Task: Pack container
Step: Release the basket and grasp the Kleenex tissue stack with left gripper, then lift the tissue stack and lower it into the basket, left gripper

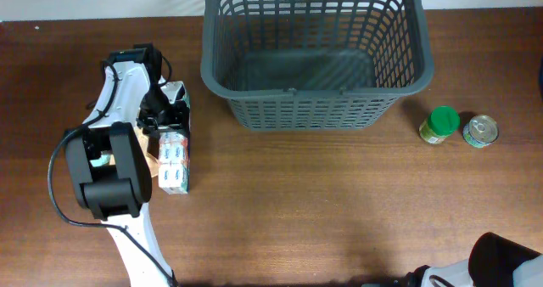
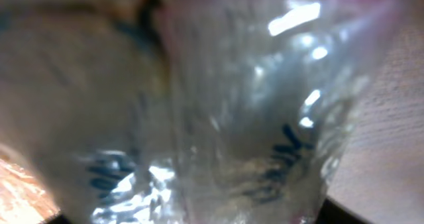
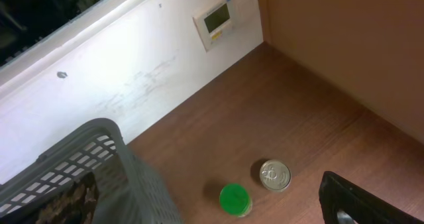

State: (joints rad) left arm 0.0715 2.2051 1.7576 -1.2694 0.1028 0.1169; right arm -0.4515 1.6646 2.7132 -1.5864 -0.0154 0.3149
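Note:
The container, a dark grey slotted basket (image 1: 316,100), stands at the back centre with nothing showing inside; its corner shows in the right wrist view (image 3: 99,177). A clear-wrapped pack of small white and blue cartons (image 1: 174,161) lies on the table at the left. My left gripper (image 1: 167,110) is down over the pack's middle, its fingers on either side of it. The left wrist view is filled with blurred clear wrap (image 2: 218,118), and the jaws are hidden. Of my right gripper only a dark finger part (image 3: 371,201) shows, above the table's right side.
A jar with a green lid (image 1: 439,124) and a small tin can (image 1: 480,131) stand right of the basket; both show in the right wrist view, the jar (image 3: 234,199) and the can (image 3: 274,175). The right arm's base (image 1: 505,261) sits at the front right corner.

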